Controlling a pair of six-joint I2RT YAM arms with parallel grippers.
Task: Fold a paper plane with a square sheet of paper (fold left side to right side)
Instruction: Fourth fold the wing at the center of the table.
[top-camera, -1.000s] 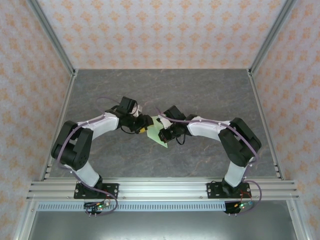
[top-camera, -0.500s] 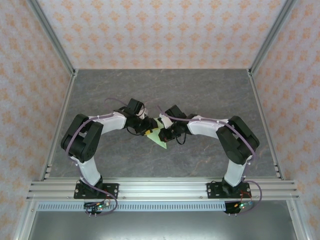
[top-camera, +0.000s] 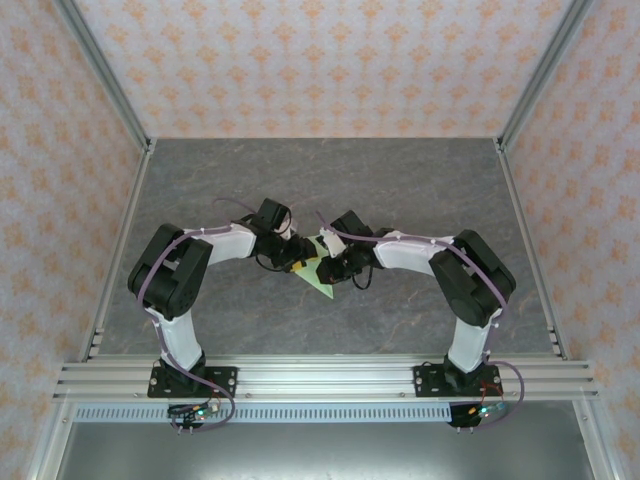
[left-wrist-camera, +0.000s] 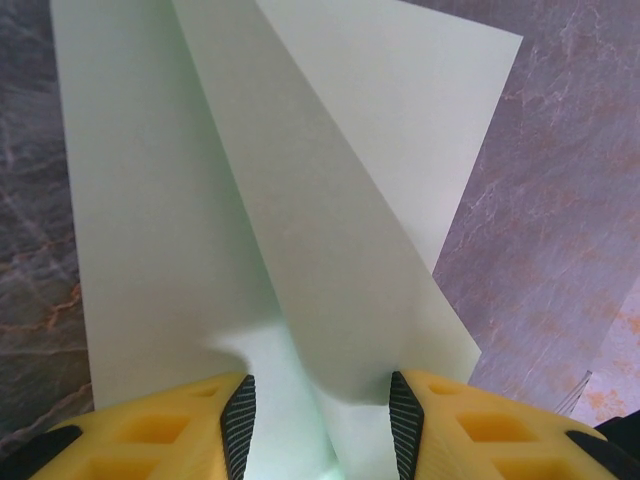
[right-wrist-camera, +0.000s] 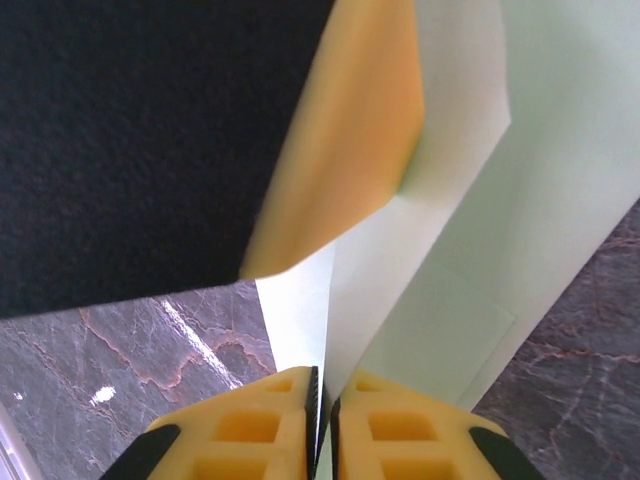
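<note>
The pale green sheet of paper (top-camera: 319, 275) lies folded in the middle of the table, with diagonal creases and a raised flap (left-wrist-camera: 300, 200). My left gripper (top-camera: 299, 258) hangs over its left part. In the left wrist view this left gripper (left-wrist-camera: 322, 420) is open, its pads standing either side of the raised flap. My right gripper (top-camera: 329, 263) meets the paper from the right. In the right wrist view this right gripper (right-wrist-camera: 323, 410) has its jaws a thin slit apart, with an upright edge of the paper (right-wrist-camera: 470, 230) between them. A yellow left finger (right-wrist-camera: 350, 140) rests against that flap.
The grey marbled table (top-camera: 400, 180) stretches round the paper on every side. Metal frame posts and patterned walls close it in at the back, left and right. Both arm bases sit on the rail at the near edge.
My left gripper has moved right, onto the paper, and its elbow has drawn in. The right arm has barely moved.
</note>
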